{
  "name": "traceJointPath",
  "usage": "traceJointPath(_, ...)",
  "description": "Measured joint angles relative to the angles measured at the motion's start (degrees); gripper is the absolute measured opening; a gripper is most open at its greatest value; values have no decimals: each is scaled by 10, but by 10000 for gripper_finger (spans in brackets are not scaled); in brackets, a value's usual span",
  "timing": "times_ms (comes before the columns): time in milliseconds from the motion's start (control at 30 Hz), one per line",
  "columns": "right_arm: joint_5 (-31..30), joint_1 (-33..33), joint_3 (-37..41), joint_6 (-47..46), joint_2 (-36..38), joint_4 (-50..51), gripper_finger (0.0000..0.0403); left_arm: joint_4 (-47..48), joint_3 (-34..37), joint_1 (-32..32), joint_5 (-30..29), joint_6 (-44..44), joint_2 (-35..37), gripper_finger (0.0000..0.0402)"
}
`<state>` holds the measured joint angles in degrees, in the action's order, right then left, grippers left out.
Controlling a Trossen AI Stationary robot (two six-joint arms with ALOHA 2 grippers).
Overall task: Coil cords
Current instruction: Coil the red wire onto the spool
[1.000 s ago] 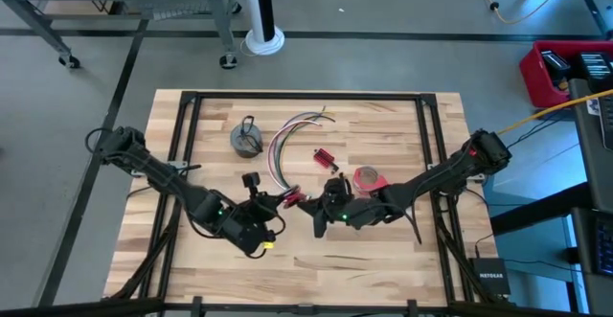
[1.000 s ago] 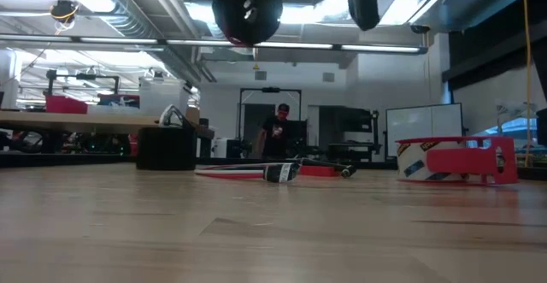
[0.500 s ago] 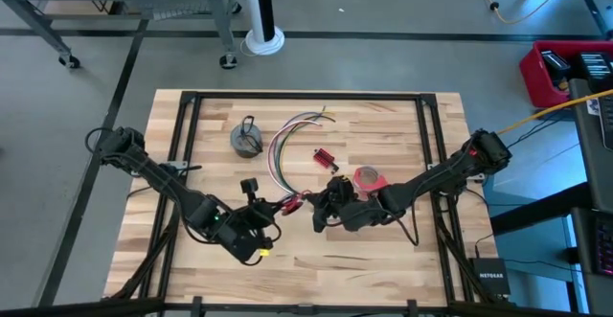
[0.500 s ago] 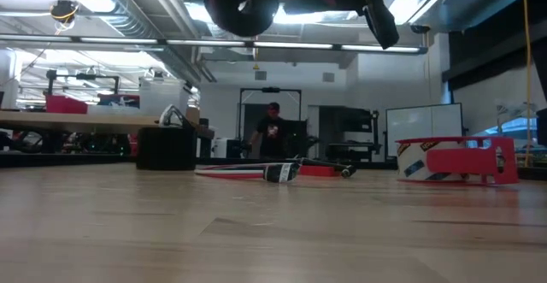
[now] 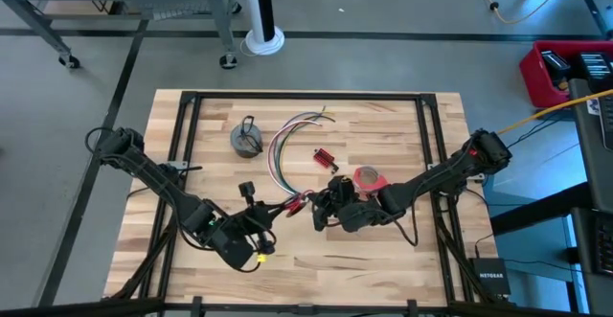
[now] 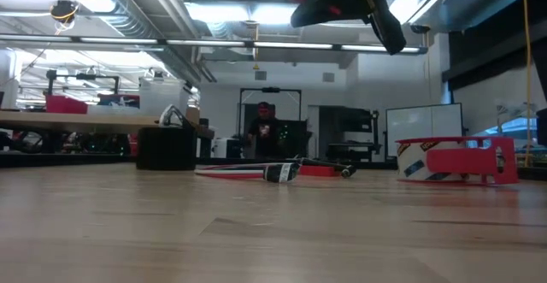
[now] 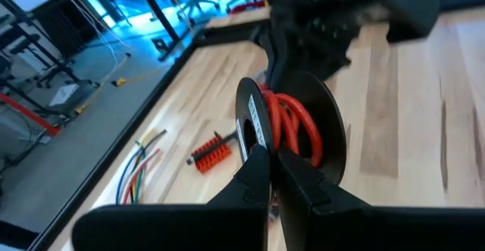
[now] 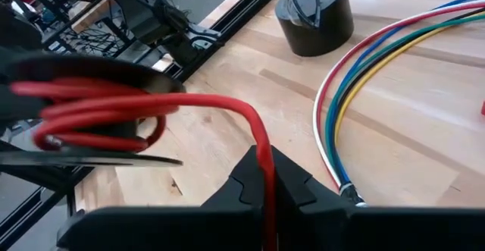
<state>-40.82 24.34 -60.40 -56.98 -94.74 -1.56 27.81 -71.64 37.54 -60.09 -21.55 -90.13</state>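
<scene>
From the high view, both arms meet over the middle of the bench, toward its front edge. The left gripper [image 5: 251, 194] is pinching a small black spool [image 5: 247, 190], and a red cord [image 5: 292, 202] runs from it across to the right gripper [image 5: 319, 205], whose fingers are pressed together on the cord's free end. The long wire bundle [image 5: 284, 145] lies in an arc nearer the back edge, the grey coil [image 5: 245, 139] sits left of it, and the small red block [image 5: 324, 158] and red tape roll [image 5: 366, 177] lie to its right, all untouched.

The low view only catches dark arm parts overhead; on the wood you can see the wire bundle [image 6: 269, 171] lying flat and the tape roll [image 6: 457, 160] off to the right. A person stands far back in the room.

The left wrist view shows its fingers [image 7: 258, 177] clamped on the spool's flange [image 7: 254, 123], with red turns [image 7: 292, 122] wound on the core.

The right wrist view shows the red cord [image 8: 254, 133] coming up between the shut jaws, then bending over to loose loops at the spool [image 8: 91, 111].

My take: that cord looks light and springy and holds a curve, so the loops will probably try to pop off. I'd keep the pinch close to the spool with a little tension. The bundle looks floppier, so best grabbed near its plug end.
</scene>
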Motion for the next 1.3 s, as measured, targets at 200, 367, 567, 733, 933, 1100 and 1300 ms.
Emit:
traceJointPath(200,3,0,0,-4,-2,-4,1,-35,0,0,-7,8,0,0)
traceJointPath(367,5,0,0,1,-35,-39,1,-32,0,-1,-33,-17,0,0)
traceJointPath(567,17,1,0,2,-76,-60,1,-23,0,-1,-55,-40,0,0)
traceJointPath(733,19,11,1,4,-78,-60,1,21,0,-1,-61,-81,0,0)
traceJointPath(933,30,17,1,20,-77,-58,1,91,0,-1,-68,-136,0,0)
traceJointPath(1100,41,16,1,46,-48,-49,1,113,0,-2,-77,-140,0,0)
traceJointPath(1300,49,16,1,77,6,-18,1,62,0,-17,-77,-84,2,0)
